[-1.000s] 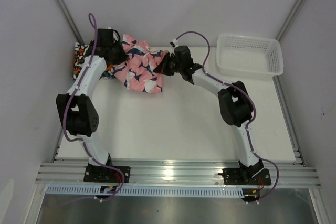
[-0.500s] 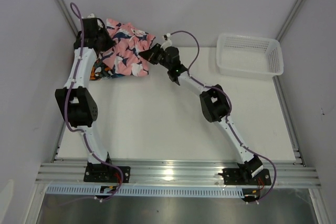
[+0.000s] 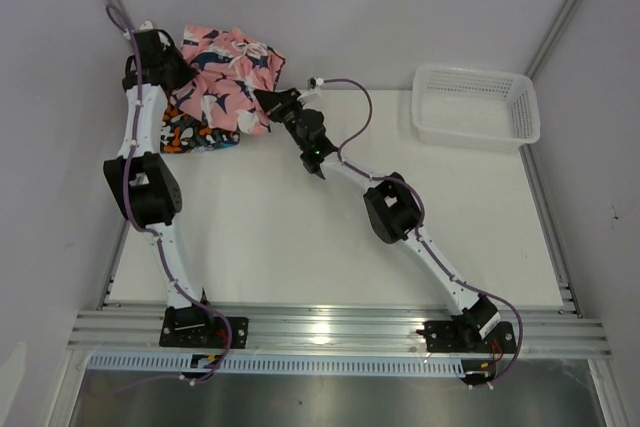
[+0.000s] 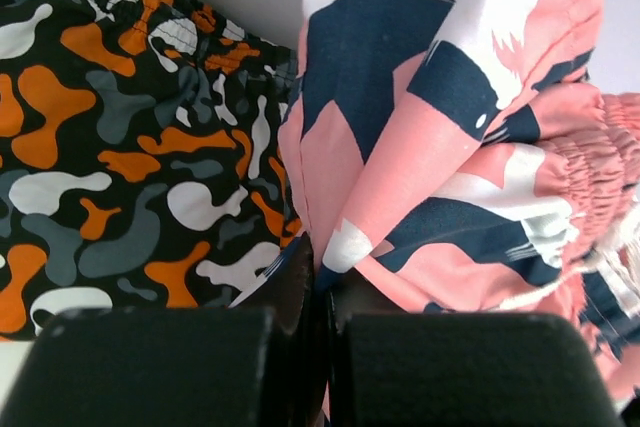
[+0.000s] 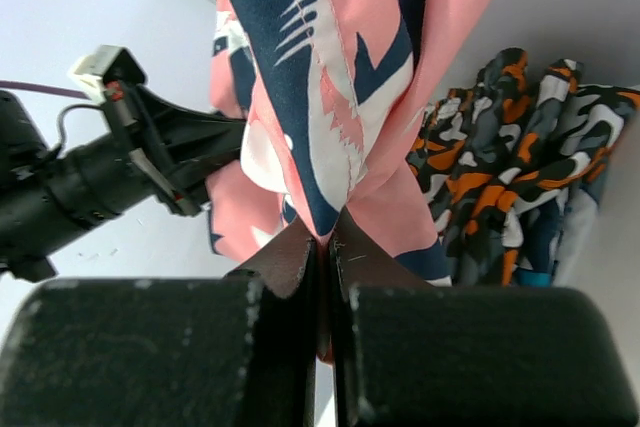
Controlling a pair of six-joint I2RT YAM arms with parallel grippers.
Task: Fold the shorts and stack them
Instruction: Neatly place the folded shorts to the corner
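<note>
Our left fingers [image 4: 288, 287] are pressed together on a fold of the pink shorts [image 3: 225, 67], and our right fingers [image 5: 288, 259] pinch another edge of the same pair. We hold the cloth raised between the two sets of fingers, above the far left corner of the surface [image 3: 330, 217]. Just beside our left fingers lie the camouflage shorts [image 4: 110, 177]. Well right of our right fingers sits the white basket [image 3: 475, 107].
</note>
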